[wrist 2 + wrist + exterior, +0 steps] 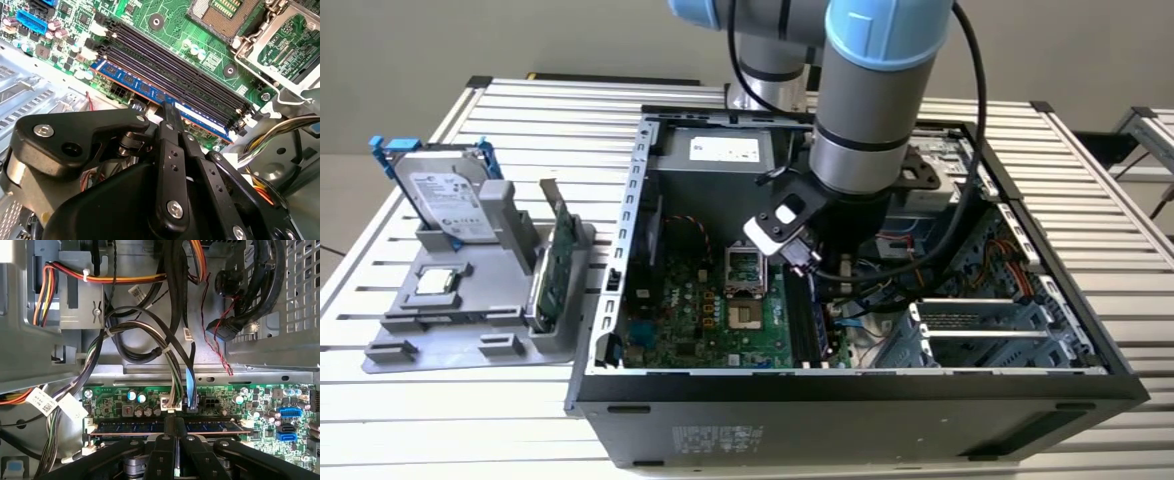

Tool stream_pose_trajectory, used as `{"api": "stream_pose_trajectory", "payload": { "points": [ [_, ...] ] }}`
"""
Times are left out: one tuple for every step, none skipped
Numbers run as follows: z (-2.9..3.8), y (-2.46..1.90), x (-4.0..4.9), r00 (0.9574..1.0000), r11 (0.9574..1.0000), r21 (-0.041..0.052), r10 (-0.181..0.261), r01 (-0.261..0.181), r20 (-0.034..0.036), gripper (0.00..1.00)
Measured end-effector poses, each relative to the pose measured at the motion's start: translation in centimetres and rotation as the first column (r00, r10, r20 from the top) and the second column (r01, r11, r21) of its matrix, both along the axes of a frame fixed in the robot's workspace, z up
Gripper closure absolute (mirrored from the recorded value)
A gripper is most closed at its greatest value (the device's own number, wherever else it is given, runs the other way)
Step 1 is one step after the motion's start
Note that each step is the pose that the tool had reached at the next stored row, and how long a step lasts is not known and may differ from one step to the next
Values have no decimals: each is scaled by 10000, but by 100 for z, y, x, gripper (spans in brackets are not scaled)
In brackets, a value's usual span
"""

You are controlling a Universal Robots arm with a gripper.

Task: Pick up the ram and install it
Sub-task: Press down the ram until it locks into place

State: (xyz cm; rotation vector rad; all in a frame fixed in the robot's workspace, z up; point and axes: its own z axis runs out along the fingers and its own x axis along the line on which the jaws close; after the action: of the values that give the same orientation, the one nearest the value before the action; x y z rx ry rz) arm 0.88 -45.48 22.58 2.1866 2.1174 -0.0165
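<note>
the gripper (169,111) is closed on the ram (150,92). the ram sits in a slot on the green board (165,25) inside the computer case (854,400).

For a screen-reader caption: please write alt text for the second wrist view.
The black hand is closed on the ram, a blue stick standing in the outermost slot beside three empty black slots on the green motherboard. The open processor socket lies beyond.

In the first wrist view, the gripper (174,426) stood with its two black fingers (168,440) pressed together on the top edge of the ram (130,427), which lay seated lengthwise on the green motherboard (240,405) below bundled cables (150,340).
</note>
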Motion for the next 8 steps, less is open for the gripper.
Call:
{"api": "stream_pose_trajectory", "payload": {
  "points": [
    [-4,0,-1,10000,10000,1,-1,1,0,100],
    [-8,0,-1,10000,10000,-1,-1,1,-3,100],
    [-12,0,-1,10000,10000,-2,-1,1,-4,100],
    [-17,0,-2,10000,10000,-5,0,0,-6,100],
    [-23,-1,-2,10000,10000,-5,-1,1,-7,100],
    [-30,-1,-3,10000,10000,-6,-1,1,-8,100],
    [-36,-1,-4,10000,10000,-7,-1,1,-8,100],
    [-43,-1,-4,10000,10000,-4,-1,1,-8,100]
  ]
}}
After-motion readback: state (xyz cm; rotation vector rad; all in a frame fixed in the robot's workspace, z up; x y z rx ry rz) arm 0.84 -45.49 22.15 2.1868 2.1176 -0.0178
